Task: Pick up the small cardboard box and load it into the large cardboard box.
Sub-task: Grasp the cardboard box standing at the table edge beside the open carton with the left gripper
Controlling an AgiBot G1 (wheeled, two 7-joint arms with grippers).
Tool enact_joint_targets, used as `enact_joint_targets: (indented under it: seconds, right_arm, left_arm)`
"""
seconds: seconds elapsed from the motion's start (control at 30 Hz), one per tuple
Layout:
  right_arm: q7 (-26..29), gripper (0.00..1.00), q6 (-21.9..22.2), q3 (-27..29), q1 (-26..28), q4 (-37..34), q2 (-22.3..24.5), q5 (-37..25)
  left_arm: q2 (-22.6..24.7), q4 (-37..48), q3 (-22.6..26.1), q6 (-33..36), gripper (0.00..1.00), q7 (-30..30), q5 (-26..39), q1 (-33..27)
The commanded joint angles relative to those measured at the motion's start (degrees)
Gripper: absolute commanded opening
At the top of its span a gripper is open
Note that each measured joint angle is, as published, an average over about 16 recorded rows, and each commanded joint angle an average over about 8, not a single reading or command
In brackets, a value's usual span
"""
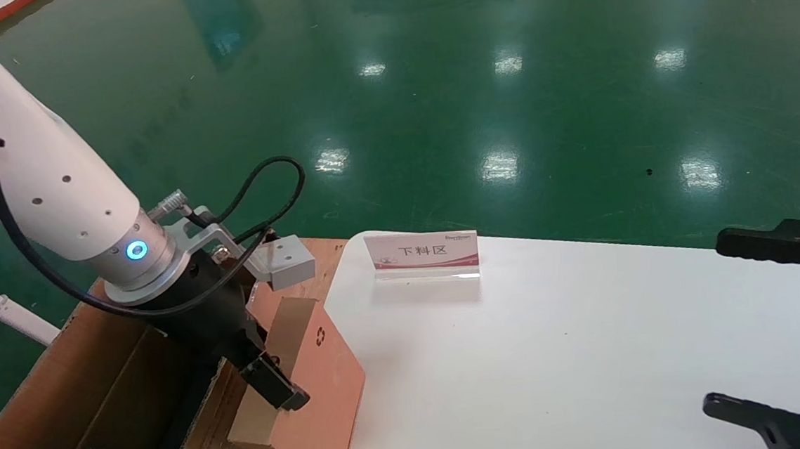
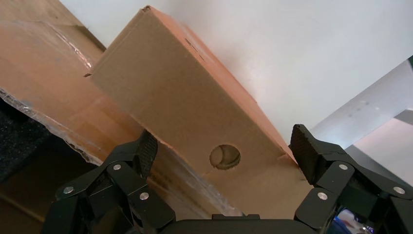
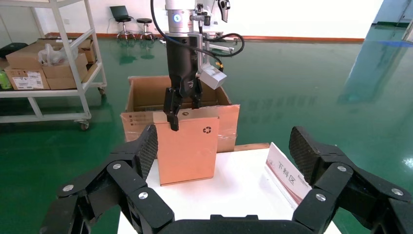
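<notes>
left pincer (image 1: 270, 374) open around top edge of small cardboard box (image 1: 313, 392), upright at worktop (image 1: 557, 354) 9 o'clock edge | large cardboard box (image 1: 102, 393) beside at 9, likely drop target | right pincer (image 3: 221, 156) wide, idle

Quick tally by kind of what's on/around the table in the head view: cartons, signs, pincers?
Cartons: 2 (small cardboard box, large cardboard box)
Signs: 1 (sign stand on the white table)
Pincers: 2 (left pincer on the small box's top edge, right pincer open over the table)
Total: 5
</notes>
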Motion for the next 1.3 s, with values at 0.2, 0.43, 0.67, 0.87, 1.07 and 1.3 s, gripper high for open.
enact_joint_targets:
  seconds: [0.2,0.43,0.67,0.87,1.07,1.3]
  right_arm:
    - [-0.01,1.0,0.02,-0.01,-0.01,-0.01,0.01,0.0]
    - [-0.01,0.3,0.02,-0.01,-0.01,-0.01,0.01,0.03]
    - [-0.01,0.0,0.02,-0.01,-0.01,-0.01,0.01,0.03]
    - [-0.01,0.0,0.02,-0.02,-0.01,-0.01,0.01,0.03]
    - [-0.01,0.0,0.02,-0.02,-0.01,-0.01,0.01,0.03]
    - [-0.01,0.0,0.02,-0.02,-0.01,-0.01,0.01,0.03]
  left_arm:
    - [0.24,0.01,0.6,-0.36,0.87,0.18,0.41,0.38]
    - [0.24,0.02,0.53,-0.35,0.0,0.2,0.45,0.4]
    - [0.22,0.02,0.4,-0.31,0.0,0.19,0.43,0.4]
    - [0.2,0.02,0.34,-0.29,0.0,0.17,0.41,0.39]
    - [0.18,0.02,0.3,-0.28,0.0,0.14,0.38,0.37]
    - [0.16,0.03,0.27,-0.25,0.0,0.12,0.36,0.34]
